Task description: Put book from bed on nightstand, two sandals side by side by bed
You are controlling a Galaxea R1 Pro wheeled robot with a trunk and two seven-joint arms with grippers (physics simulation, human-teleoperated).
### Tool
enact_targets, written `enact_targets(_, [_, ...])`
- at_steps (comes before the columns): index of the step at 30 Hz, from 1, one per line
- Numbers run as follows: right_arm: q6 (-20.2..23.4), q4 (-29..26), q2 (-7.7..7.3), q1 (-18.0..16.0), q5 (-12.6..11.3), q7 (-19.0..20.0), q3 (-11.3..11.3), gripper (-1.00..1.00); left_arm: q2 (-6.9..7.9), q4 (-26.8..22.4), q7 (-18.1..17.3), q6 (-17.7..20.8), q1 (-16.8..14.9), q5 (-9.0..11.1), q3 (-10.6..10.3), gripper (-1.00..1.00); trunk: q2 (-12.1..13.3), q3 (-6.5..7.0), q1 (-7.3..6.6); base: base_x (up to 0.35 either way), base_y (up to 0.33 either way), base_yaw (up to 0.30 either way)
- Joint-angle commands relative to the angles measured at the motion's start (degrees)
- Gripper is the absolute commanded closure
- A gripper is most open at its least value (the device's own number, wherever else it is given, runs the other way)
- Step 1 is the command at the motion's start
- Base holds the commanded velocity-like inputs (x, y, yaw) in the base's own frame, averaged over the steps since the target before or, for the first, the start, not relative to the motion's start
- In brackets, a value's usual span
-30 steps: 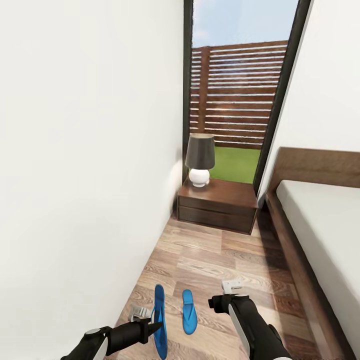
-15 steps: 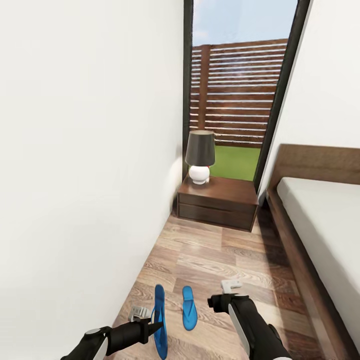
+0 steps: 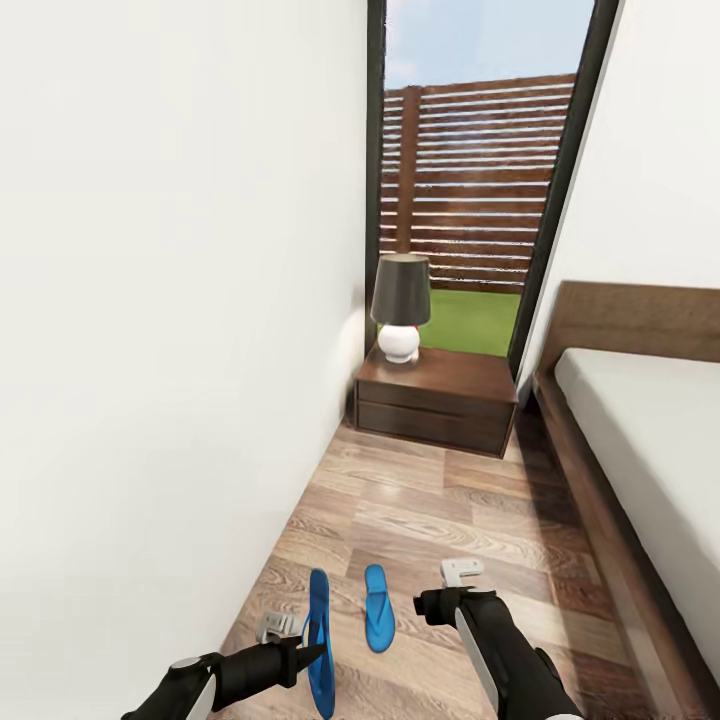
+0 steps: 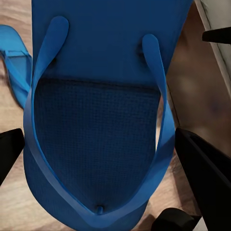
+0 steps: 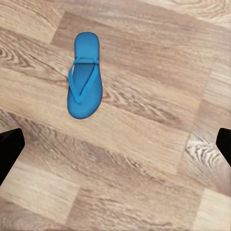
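- Wood-plank floor (image 3: 440, 510) between white wall and one bed (image 3: 640, 440); one nightstand (image 3: 436, 398), one lamp (image 3: 400, 305)
- Two sandals: one (image 3: 377, 621) flat beside bed; one (image 3: 319, 640) clamped edge-up by left gripper (image 3: 305, 640)
- Right gripper (image 3: 462, 575) spread, empty

Your left arm (image 3: 235, 673) is glossy black with a grey bracket; your right arm (image 3: 505, 660) has a white shell, black wrist and grey bracket.

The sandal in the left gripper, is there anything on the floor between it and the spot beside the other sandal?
Nothing visible. The held sandal hangs in the left gripper, close beside the other sandal lying flat; only bare wood floor lies between them.
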Motion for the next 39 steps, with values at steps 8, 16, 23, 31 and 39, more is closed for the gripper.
enact_targets(8, [0.3, -0.1, -0.01, 0.0, 0.4, 0.0, 0.1, -1.0, -0.08, -0.1, -0.4, 0.6, 0.0, -0.4, 0.5, 1.0, -3.2, -1.5, 1.75, 0.0, 0.0, 0.0])
enact_targets(16, [0.3, -0.1, -0.02, 0.0, 0.4, 0.0, 0.1, -1.0, -0.13, -0.1, -0.4, 0.6, 0.0, -0.4, 0.5, 1.0, -6.5, -2.93, 3.51, 0.0, 0.0, 0.0])
enact_targets(23, [0.3, -0.1, -0.02, 0.0, 0.4, 0.0, 0.1, -1.0, -0.14, -0.1, -0.4, 0.6, 0.0, -0.4, 0.5, 1.0, -9.3, -4.19, 5.05, 0.0, 0.0, 0.0])
enact_targets(31, [0.3, -0.1, -0.02, 0.0, 0.4, 0.0, 0.1, -1.0, -0.14, -0.1, -0.4, 0.6, 0.0, -0.4, 0.5, 1.0, -11.0, -5.79, 6.05, 0.0, 0.0, 0.0])
enact_targets(39, [0.3, -0.1, 0.0, 0.0, 0.4, 0.0, 0.1, -1.0, -0.16, -0.1, -0.4, 0.6, 0.0, -0.4, 0.5, 1.0, -11.1, -7.56, 6.26, 0.0, 0.0, 0.0])
